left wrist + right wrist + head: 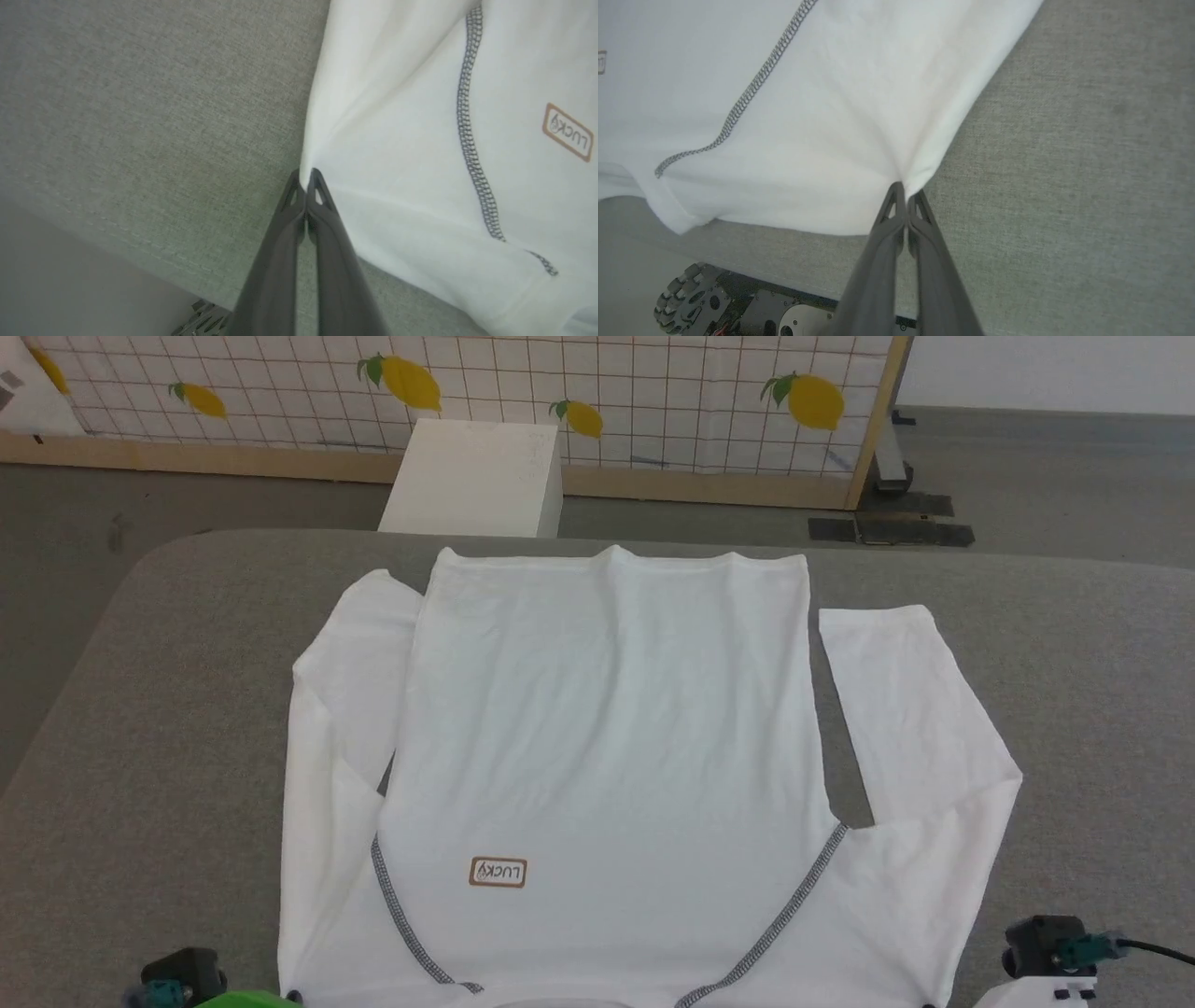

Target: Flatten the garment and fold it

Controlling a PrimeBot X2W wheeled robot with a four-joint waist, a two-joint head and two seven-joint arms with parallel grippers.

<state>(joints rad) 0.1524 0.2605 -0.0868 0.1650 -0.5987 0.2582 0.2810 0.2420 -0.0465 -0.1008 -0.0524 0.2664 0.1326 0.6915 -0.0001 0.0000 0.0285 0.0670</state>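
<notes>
Here, white long-sleeved shirt (pixel 607 728) is seen spread on grey surface (pixel 159 728) | left pincer (pixel 306 181) and right pincer (pixel 906 195) are clamped on its shoulder edges | judged light, limp; best gripped at edges.

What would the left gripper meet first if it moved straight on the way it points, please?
The garment: the left gripper is shut on its edge, with more fabric likely just beyond.

Dark grey left end effector (pixel 306 179) and right end effector (pixel 906 193); at their tips, white shirt (pixel 607 728), grey zigzag seams (pixel 467 116), brown-outlined patch (pixel 498 873); beneath, grey woven table (pixel 187 709).
</notes>
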